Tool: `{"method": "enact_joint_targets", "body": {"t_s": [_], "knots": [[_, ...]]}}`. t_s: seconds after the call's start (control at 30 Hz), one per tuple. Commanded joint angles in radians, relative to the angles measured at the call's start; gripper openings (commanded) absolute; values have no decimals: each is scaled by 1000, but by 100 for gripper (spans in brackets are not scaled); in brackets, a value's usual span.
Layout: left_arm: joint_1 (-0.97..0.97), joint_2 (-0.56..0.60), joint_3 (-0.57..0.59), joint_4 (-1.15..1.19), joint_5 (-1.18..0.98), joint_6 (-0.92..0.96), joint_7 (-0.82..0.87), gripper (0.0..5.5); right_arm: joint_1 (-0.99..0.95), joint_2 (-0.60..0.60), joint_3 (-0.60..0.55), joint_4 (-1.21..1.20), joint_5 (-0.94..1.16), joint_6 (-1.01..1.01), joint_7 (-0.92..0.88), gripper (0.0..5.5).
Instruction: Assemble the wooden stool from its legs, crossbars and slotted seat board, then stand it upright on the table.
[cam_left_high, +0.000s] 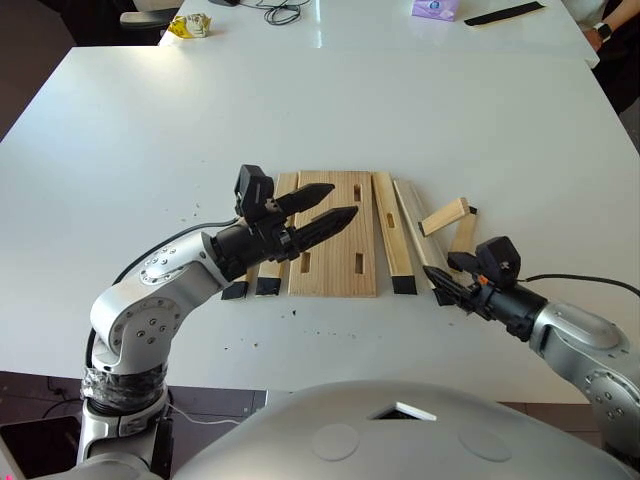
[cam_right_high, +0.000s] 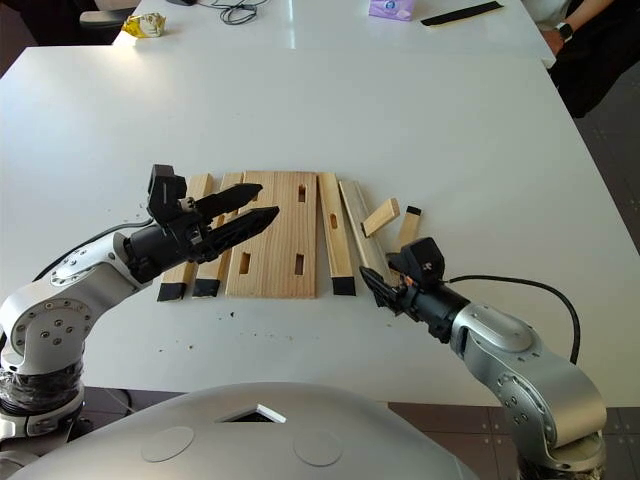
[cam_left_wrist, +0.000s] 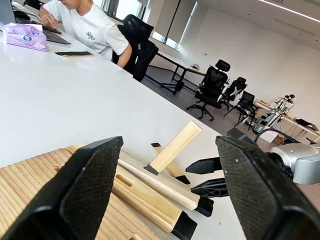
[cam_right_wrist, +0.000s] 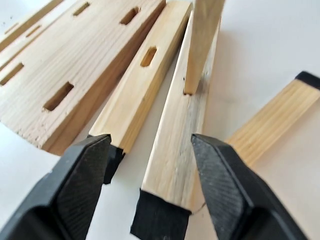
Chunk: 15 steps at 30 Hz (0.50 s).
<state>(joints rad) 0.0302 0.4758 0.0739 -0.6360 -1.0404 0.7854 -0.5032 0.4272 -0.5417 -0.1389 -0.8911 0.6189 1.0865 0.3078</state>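
Our left gripper (cam_left_high: 340, 200) hangs well above the slotted seat board (cam_left_high: 330, 272) with its two dark fingers spread and nothing between them. The board lies flat on the white table (cam_left_high: 420, 110) directly beneath the fingertips, slots facing up. Under this gripper's wrist, on its outer side, a pair of legs (cam_left_high: 270, 272) lies side by side against the board's edge, partly hidden by the arm, with the black-capped ends nearest us.

Our right gripper (cam_left_high: 437, 283) sits low over the table, fingers apart. A pale leg (cam_right_wrist: 175, 140) runs away from it, and the leg's black-capped end lies between the two fingers. We cannot tell whether either finger touches the wood. Just beyond the inner finger a slotted leg (cam_right_wrist: 137, 95) lies alongside the board, touching or nearly touching it.

Ahead of the right gripper a short crossbar (cam_left_high: 445, 215) sits tilted on the pale leg. It seems to sit in a slot rather than just rest there, though the angle leaves this unsure. On the outer side of the right gripper a second crossbar (cam_left_high: 463, 238) lies flat on the table, its black tip at the far end, near the pale leg.

The two grippers are well apart, with the board's near right corner between them.
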Motion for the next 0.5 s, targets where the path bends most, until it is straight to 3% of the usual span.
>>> {"method": "enact_joint_targets", "body": {"t_s": [0.03, 0.4, 0.5], "knots": [[0, 8, 0, -5, 3, -4, 7, 346, 48, -25, 24, 1, -17, -34, 27, 295], [-6, 19, 8, 3, -3, 1, 3, 346, 62, -2, 15, 4, -23, -87, 28, 295], [-5, 15, 8, 1, -2, -1, 9, 346, 58, -9, 7, 3, -21, -86, 29, 337]]}}
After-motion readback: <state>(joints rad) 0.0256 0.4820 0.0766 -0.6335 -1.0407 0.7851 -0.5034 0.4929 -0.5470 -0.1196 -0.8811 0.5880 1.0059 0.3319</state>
